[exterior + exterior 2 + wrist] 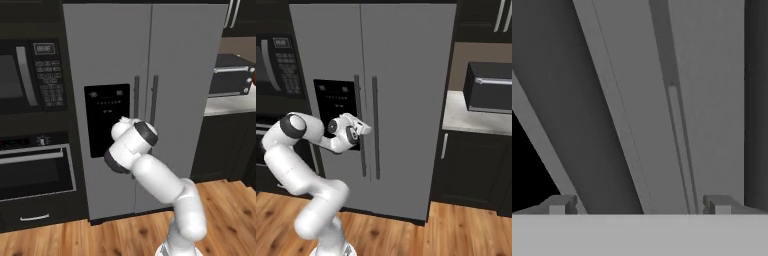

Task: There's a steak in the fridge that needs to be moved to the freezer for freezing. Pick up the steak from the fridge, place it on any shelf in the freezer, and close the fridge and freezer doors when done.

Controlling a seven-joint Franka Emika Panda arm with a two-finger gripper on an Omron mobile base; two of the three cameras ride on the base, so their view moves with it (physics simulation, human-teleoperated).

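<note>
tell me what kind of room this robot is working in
A rendered home kitchen, most likely: a tall grey side-by-side fridge and freezer with both doors shut, a black microwave above a wall oven, and dark cabinets under a pale counter.

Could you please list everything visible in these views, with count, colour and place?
fridge door: one, grey, shut, wider right half of the tall unit
freezer door: one, grey, shut, narrower left half
dispenser: one, black, on the freezer door
handles: two, dark grey vertical bars, along the centre seam
microwave: one, black, left of the unit
oven: one, black, below the microwave
counter: one, pale, right of the unit
toaster oven: one, black, on the counter
floor: wood, brown
arm: one, white with dark joints
hand: one, open, in front of the freezer handle
</note>
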